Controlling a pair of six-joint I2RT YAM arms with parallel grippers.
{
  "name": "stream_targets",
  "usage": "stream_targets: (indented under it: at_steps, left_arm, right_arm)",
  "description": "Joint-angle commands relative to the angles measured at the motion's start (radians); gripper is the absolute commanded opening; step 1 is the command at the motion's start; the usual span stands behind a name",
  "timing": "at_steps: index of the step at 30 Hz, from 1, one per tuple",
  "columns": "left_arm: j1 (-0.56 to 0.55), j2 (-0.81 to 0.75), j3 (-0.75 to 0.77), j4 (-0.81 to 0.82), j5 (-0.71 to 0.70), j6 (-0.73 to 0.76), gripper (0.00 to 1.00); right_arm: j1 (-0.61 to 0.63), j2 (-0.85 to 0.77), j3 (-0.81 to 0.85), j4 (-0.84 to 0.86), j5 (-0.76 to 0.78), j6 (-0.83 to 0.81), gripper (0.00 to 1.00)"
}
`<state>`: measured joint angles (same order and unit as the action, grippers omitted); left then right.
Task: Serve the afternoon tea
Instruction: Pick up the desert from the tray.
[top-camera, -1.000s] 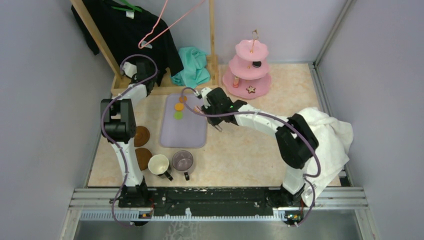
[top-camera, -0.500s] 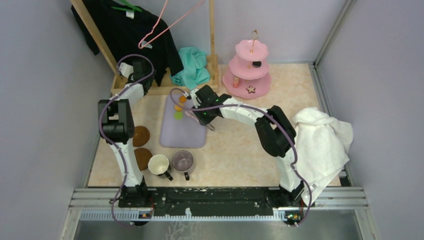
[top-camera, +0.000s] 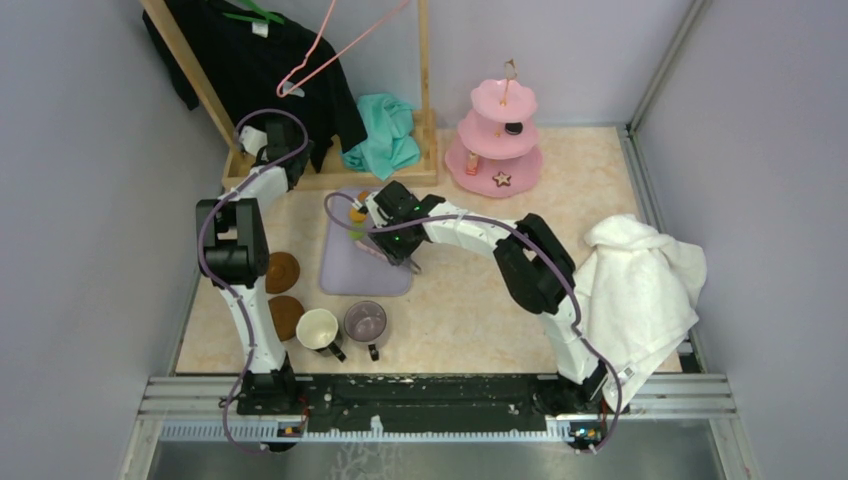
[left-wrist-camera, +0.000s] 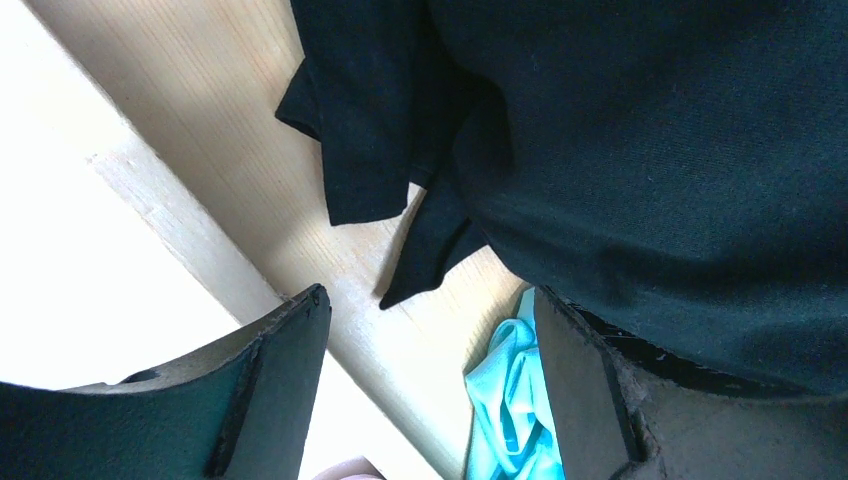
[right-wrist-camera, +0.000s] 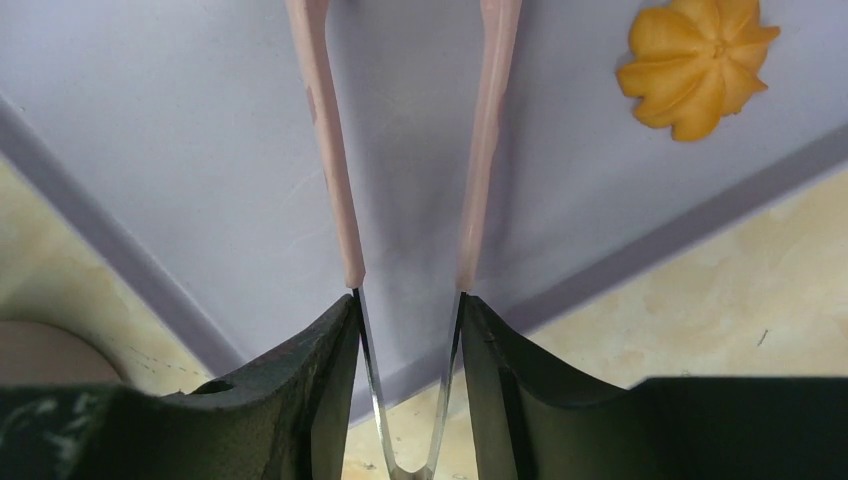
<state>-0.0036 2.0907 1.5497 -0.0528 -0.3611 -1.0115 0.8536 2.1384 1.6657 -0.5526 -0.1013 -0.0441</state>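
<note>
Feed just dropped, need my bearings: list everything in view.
tiered stand: one, pink, far right-centre
black round: one, middle tier
star cookie: one, pale, bottom tier
flower cookies: three, two orange and one green, on mat
mat: one, lilac, centre
cream mug: one, near edge
see-through mug: one, greyish-purple, beside it
coasters: two, brown, left of mugs
towel: one, white, right side
garment: one, black, on wooden rack
cloth: one, teal, by rack
tongs: one, pink-tipped, in right gripper
left gripper: open, by garment
right gripper: part open around tongs, over mat
</note>
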Motion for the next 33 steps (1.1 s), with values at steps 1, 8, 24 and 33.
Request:
stream_targets:
  at_steps: [1,8,24,33]
  left_arm:
    - [0.008,-0.044,0.006,-0.004,0.019,-0.016,0.8]
    - [0.008,-0.04,0.005,0.0,0.025,-0.026,0.8]
    - [0.009,-0.017,0.028,-0.014,0.044,-0.049,0.8]
    - [0.009,-0.014,0.026,-0.014,0.053,-0.063,0.8]
  right_arm:
    - [0.015,0.022,0.09,0.005,0.015,0.002,0.42]
    - [0.015,0.074,0.173,-0.032,0.045,0.0,0.41]
    - [0.025,0.162,0.324,-0.109,0.066,-0.006,0.42]
    - [0.035,0.196,0.369,-0.12,0.066,-0.006,0.43]
